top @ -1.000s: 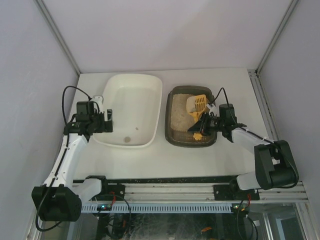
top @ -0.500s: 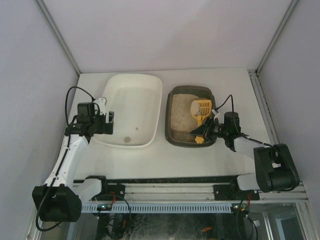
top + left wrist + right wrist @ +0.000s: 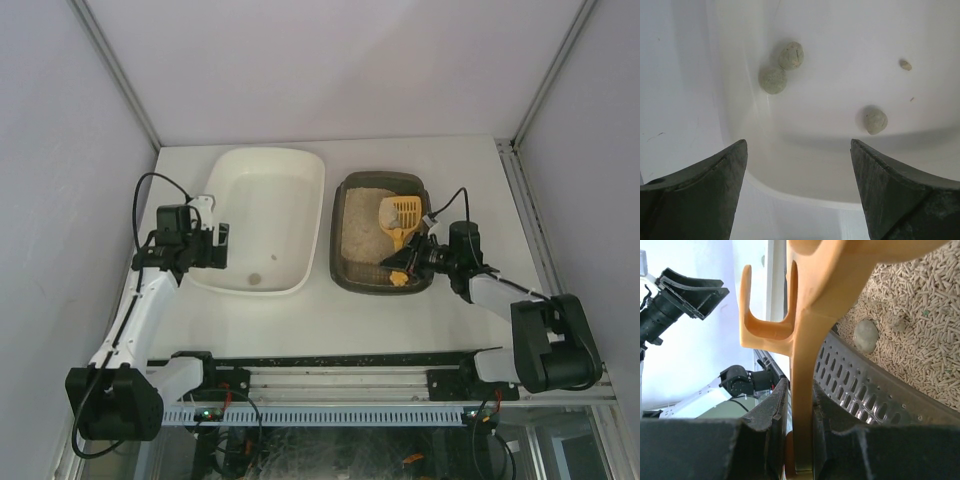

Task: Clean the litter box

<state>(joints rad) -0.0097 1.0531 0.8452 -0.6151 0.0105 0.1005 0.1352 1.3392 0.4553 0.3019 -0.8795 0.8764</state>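
Observation:
The dark brown-grey litter box (image 3: 337,245) with pale litter stands right of centre. My right gripper (image 3: 409,261) is shut on the handle of a yellow slotted scoop (image 3: 400,214), whose head lies over the litter on the box's right side. In the right wrist view the fingers clamp the orange-yellow handle (image 3: 802,365) above the box's slotted inner wall (image 3: 860,385). A grey clump (image 3: 866,336) lies on the pellet litter (image 3: 920,340). My left gripper (image 3: 216,247) is open at the white tub's left rim.
The white tub (image 3: 300,180) stands left of the litter box. In the left wrist view it holds three grey-green clumps, two together (image 3: 782,67) and one apart (image 3: 875,120), plus a small crumb (image 3: 905,64). Enclosure walls surround the table.
My right gripper has barely moved, and the scoop is in about the same place over the litter. The left arm has barely moved.

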